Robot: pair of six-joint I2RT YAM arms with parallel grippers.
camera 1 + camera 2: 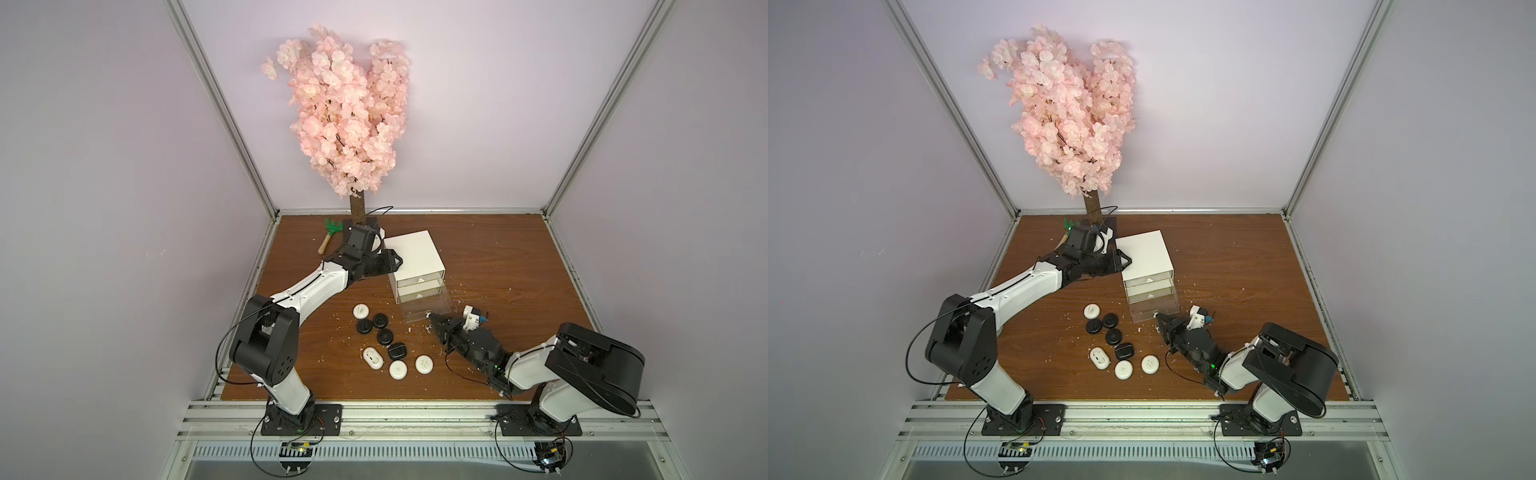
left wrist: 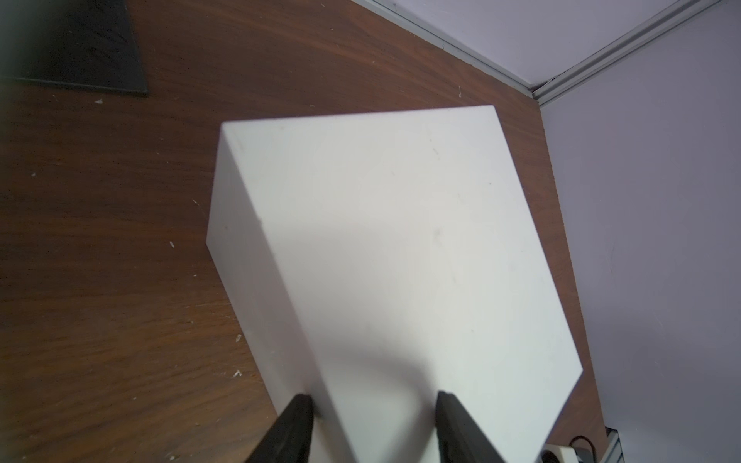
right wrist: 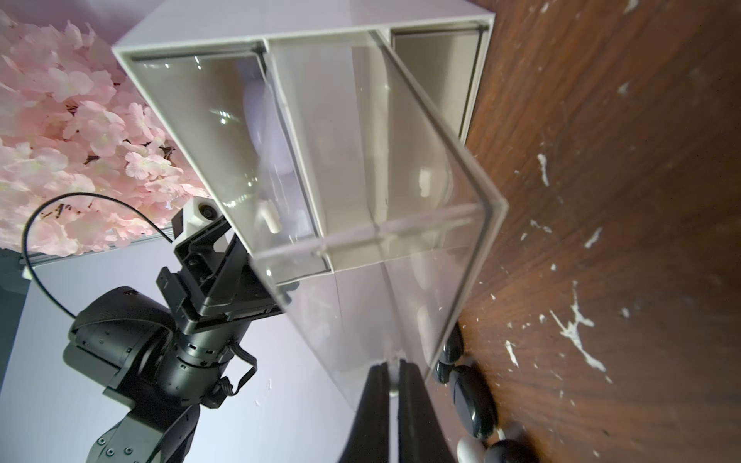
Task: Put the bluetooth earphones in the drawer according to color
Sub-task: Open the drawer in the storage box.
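Lavender walls and a metal frame close in a brown wooden table. On it eight earphone cases lie in a loose diagonal string, four black cases in the middle and four white cases at its ends. They sit in front of the white cabinet, off to its left and nearer the robot.

The cabinet's middle drawer is pulled out toward the robot, its clear body pointing lengthwise at the near edge. In both top views it looks empty. The drawers above and below it are pushed in. Through the clear plastic in the right wrist view, a lavender case shows inside an upper drawer; how many more are there I cannot tell.

The right gripper has its jaws pinched together on the drawer's small handle, so it sits just beside the open drawer and near the closest cases. The left gripper is at the cabinet's upper left edge, jaws apart, one finger down the side wall and one over the top; whether it squeezes I cannot tell.

I judge the right arm the nearer one for a pick: the cases lie to its left, a short reach from the handle.

Behind stand a pink blossom tree and a green toy rake.
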